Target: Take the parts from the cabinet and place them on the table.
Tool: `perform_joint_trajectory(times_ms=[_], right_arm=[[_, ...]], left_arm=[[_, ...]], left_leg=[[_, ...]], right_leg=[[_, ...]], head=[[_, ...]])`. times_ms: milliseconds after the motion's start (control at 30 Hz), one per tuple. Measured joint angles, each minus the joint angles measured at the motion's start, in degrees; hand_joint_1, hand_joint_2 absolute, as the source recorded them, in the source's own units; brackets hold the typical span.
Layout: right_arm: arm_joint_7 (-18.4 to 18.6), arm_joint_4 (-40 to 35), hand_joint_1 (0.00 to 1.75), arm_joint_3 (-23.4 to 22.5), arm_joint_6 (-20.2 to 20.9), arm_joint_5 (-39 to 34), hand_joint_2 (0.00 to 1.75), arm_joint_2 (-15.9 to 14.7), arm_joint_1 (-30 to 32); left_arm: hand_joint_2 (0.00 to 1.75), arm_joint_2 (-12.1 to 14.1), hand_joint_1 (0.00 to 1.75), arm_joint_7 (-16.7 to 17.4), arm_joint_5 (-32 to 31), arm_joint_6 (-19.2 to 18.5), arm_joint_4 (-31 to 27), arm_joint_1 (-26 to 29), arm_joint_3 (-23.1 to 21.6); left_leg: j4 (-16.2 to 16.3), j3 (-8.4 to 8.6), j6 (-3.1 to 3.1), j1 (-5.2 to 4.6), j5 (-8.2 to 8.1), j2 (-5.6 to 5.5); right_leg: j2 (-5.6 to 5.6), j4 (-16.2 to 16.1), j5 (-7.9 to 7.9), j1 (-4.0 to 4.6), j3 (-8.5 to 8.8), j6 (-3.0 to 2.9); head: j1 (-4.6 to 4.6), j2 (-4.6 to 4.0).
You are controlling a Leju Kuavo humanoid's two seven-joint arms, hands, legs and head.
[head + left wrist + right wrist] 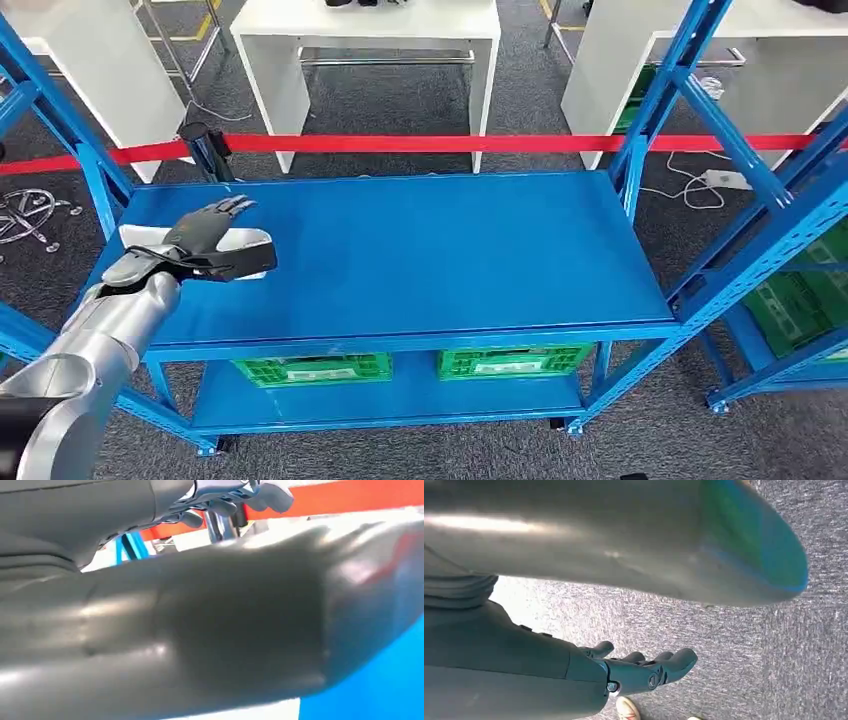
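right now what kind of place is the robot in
Probably a robot test area in a warehouse or lab: blue metal shelving, green crates on its lower shelf, and a red barrier tape ahead of white tables.

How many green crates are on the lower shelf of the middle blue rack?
2. One green crate sits left under the top shelf, the other crate right of it. Only their front edges show, so more may be hidden behind.

My left arm [95, 335] a brushed silver tube with a rounded elbow shell, my left hand [205, 238] dark grey with a black wrist cuff, my right hand [644, 672] matte dark grey, ribbed cover, small silver screw at a finger base
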Motion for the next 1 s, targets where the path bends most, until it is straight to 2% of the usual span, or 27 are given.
perform_joint_trajectory(times_ms=[233, 533, 633, 667, 833, 933, 1000], right_arm=[[-0.02, 0.0, 0.0, -0.33, -0.02, -0.11, 0.0, 0.0, 0.01], [-0.02, 0.0, 0.0, -0.79, -0.11, -0.07, 0.0, 0.0, 0.02], [0.04, 0.0, 0.0, -1.29, -0.11, -0.09, 0.0, 0.0, 0.03], [0.02, 0.0, 0.0, -1.36, -0.11, -0.09, 0.0, 0.0, 0.06], [-0.02, 0.0, 0.0, -1.7, -0.11, -0.15, 0.0, 0.0, 0.26], [-0.15, 0.0, 0.0, -1.77, -0.11, -0.15, 0.0, 0.0, 0.37], [-0.26, 0.0, 0.0, -1.81, -0.13, -0.15, 0.0, 0.02, 0.37]], left_arm=[[0.0, 0.55, 0.0, -5.71, 4.36, -1.84, -0.2, 0.18, 0.09], [0.0, 1.9, 0.0, -9.88, 3.7, -3.95, -0.74, 2.41, -1.22], [0.0, 2.88, 0.0, -12.72, 4.53, -3.57, -1.27, 4.05, -2.79], [1.75, 3.14, 0.0, -13.38, 4.99, -3.13, -1.46, 4.69, -3.28], [1.75, 3.87, 0.0, -15.48, 7.06, 0.8, -2.95, 8.01, -5.75], [1.75, 3.93, 0.0, -15.52, 7.46, 5.49, -4.2, 9.8, -7.0], [1.75, 3.91, 0.0, -14.19, 6.78, 9.76, -4.83, 10.81, -8.18]], left_leg=[[-0.02, -0.01, -0.07, 0.07, 0.04, 0.0], [-0.03, -0.01, -0.07, 0.07, 0.04, 0.01], [-0.03, 0.0, -0.07, 0.06, 0.04, 0.01], [-0.03, -0.01, -0.07, 0.06, 0.04, 0.01], [-0.03, -0.02, -0.08, 0.06, 0.03, 0.0], [-0.03, -0.02, -0.08, 0.06, 0.03, 0.0], [-0.03, -0.02, -0.08, 0.06, 0.03, 0.01]], right_leg=[[0.0, 0.17, -0.07, 0.05, -0.09, -0.04], [0.01, 0.18, -0.08, 0.05, -0.11, -0.05], [0.02, 0.18, -0.1, 0.05, -0.12, -0.06], [0.02, 0.18, -0.11, 0.05, -0.11, -0.07], [0.01, 0.18, -0.14, 0.05, -0.12, -0.06], [0.01, 0.18, -0.14, 0.04, -0.12, -0.06], [0.01, 0.18, -0.14, 0.04, -0.13, -0.06]], head=[[0.0, 0.0], [0.0, 0.0], [0.0, 0.0], [0.0, 0.0], [0.0, 0.0], [0.0, 0.0], [0.0, 0.0]])
